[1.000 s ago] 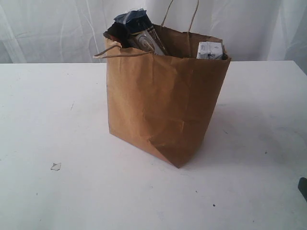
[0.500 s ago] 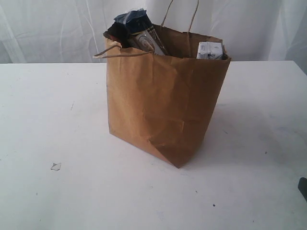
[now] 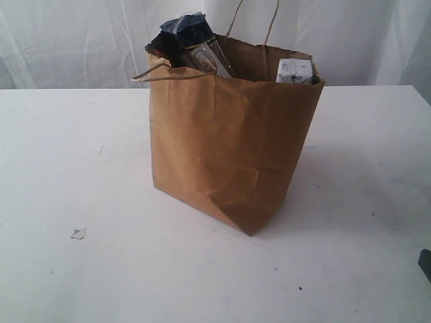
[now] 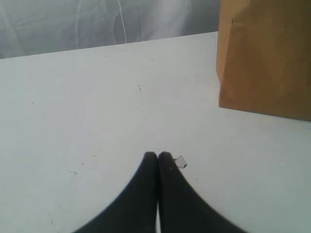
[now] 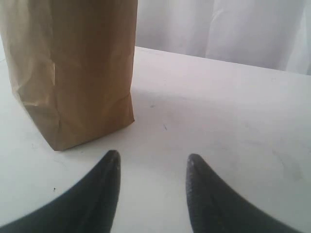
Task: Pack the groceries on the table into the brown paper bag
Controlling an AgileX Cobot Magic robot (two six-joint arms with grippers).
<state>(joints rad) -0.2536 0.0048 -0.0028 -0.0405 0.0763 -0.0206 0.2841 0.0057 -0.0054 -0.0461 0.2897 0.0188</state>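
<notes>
The brown paper bag [image 3: 232, 141] stands upright in the middle of the white table [image 3: 81, 155]. Out of its top stick the long dark-blue noodle packet [image 3: 192, 42] on the left and the small white-blue carton [image 3: 295, 70] on the right. The other groceries are hidden or out of view. In the left wrist view my left gripper [image 4: 157, 156] is shut with nothing in it, well above the table, the bag [image 4: 265, 53] well off to one side. My right gripper [image 5: 153, 162] is open and empty, a short way from the bag's base [image 5: 73, 73].
A small white crumb [image 3: 78, 233] lies on the table at the front left; it shows right beside the left fingertips [image 4: 180, 162]. A dark bit of the right arm [image 3: 425, 264] peeks in at the right edge. White cloth hangs behind the table.
</notes>
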